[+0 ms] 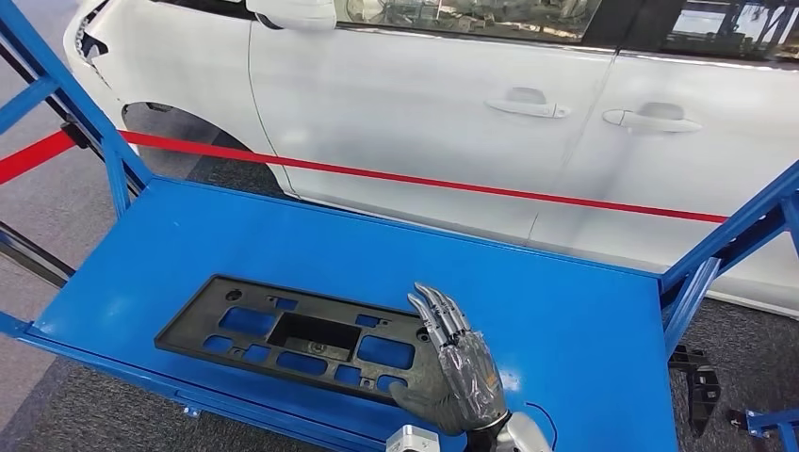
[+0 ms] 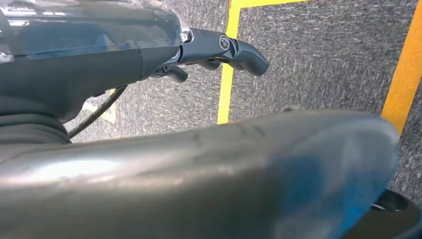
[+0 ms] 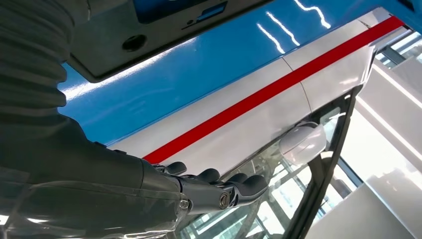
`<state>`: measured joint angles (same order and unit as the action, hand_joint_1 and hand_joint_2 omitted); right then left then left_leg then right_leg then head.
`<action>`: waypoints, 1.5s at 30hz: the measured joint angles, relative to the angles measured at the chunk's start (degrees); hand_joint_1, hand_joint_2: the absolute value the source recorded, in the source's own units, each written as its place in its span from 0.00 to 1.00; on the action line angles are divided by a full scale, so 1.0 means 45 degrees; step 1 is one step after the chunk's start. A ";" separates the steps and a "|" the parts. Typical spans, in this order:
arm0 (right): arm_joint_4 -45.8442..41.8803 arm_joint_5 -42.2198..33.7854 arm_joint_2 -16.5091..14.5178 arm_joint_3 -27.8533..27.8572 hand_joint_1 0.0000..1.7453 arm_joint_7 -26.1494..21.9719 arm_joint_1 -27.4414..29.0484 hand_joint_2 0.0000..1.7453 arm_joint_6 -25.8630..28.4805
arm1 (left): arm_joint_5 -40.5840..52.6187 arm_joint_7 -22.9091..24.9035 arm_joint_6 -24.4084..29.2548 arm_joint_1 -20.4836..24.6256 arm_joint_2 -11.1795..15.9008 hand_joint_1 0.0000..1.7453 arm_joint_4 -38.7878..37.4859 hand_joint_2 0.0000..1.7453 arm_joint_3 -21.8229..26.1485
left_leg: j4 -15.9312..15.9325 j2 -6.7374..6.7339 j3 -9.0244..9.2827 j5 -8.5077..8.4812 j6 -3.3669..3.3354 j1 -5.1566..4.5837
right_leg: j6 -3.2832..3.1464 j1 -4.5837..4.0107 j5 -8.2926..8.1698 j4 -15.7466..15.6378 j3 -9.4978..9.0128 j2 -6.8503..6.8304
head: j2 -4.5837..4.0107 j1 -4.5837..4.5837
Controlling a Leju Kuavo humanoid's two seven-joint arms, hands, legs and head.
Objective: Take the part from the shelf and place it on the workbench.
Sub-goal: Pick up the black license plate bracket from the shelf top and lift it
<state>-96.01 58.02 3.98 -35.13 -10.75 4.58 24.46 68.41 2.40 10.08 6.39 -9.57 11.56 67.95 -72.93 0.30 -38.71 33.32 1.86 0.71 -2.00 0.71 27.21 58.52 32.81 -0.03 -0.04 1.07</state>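
While the black part (image 1: 301,336) lies flat on the blue shelf (image 1: 565,320), toward its near edge and left of centre, the right hand (image 1: 459,367) rests at the part's right end. That part is a flat rectangular plastic panel pierced with several cut-outs, through which the blue surface shows. In the head view the right hand's palm seems to cover the panel's right edge, with the thumb reaching toward its near corner and the fingers stretched straight forward, close together, over the blue top; whether it grips the panel or only touches it cannot be told. The right wrist view shows the same hand (image 3: 209,191) with its fingers extended and nothing visibly between them, the part's upper face close by.

The left hand (image 2: 219,50) hangs over grey carpeted floor (image 2: 318,55) marked with yellow lines (image 2: 226,74), its fingers loosely curled and holding nothing.

Beyond the shelf stands a white car (image 1: 452,122), with a red stripe (image 1: 424,181) crossing in front of its doors.
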 joint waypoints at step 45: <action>0.0417 -0.1318 0.1868 -0.0322 0.00 -0.0768 -0.0072 1.00 0.0696 | -0.0522 -0.0066 -0.0240 -0.0010 -0.0004 0.00 0.0000 0.00 0.0128 | 0.3601 -0.0047 0.1437 -0.1739 -0.0756 -0.0051 | 0.0655 0.0061 0.1802 0.3356 0.1322 0.0013 | 0.0000 -0.0042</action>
<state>-94.13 52.10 12.38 -36.58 -14.20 4.25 27.59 66.06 2.11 8.99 6.35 -9.59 11.56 68.53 -56.72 0.09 -32.24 25.49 -1.54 0.48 0.94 0.98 35.32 73.62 38.76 0.03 -0.04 0.88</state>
